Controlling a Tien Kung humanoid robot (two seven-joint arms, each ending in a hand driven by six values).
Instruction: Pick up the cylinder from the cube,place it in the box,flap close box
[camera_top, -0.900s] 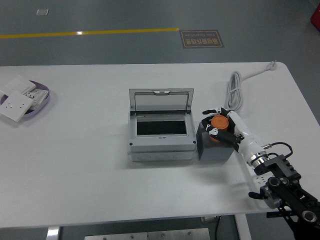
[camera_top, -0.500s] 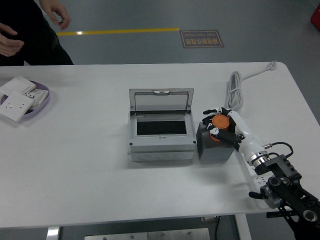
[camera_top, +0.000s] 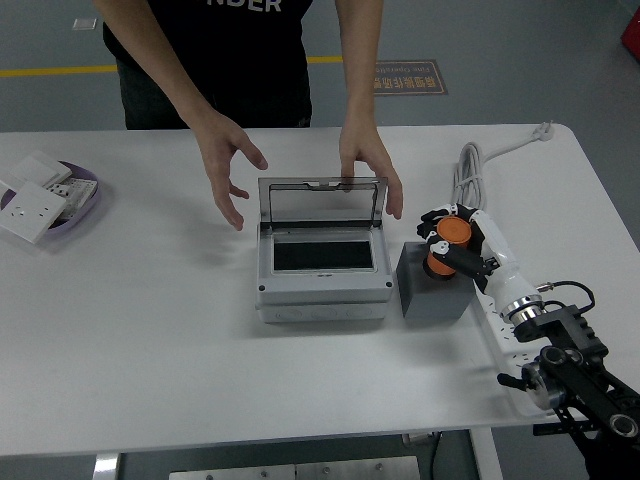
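The right hand (camera_top: 455, 243) has its fingers wrapped around the orange cylinder (camera_top: 446, 245) — held at the top of the grey cube (camera_top: 434, 290), just right of the open box (camera_top: 322, 262). A person's hands (camera_top: 370, 165) hover either side of the raised lid (camera_top: 322, 199).

Workshop: grey floor (camera_top: 520, 60) with yellow line (camera_top: 50, 71)

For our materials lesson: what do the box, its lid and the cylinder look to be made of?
Box: probably moulded plastic, matt pale grey with corner screws. Lid: smoky see-through plastic, since the table shows through it. Cylinder, held in the right hand: bright orange, smooth, likely plastic.
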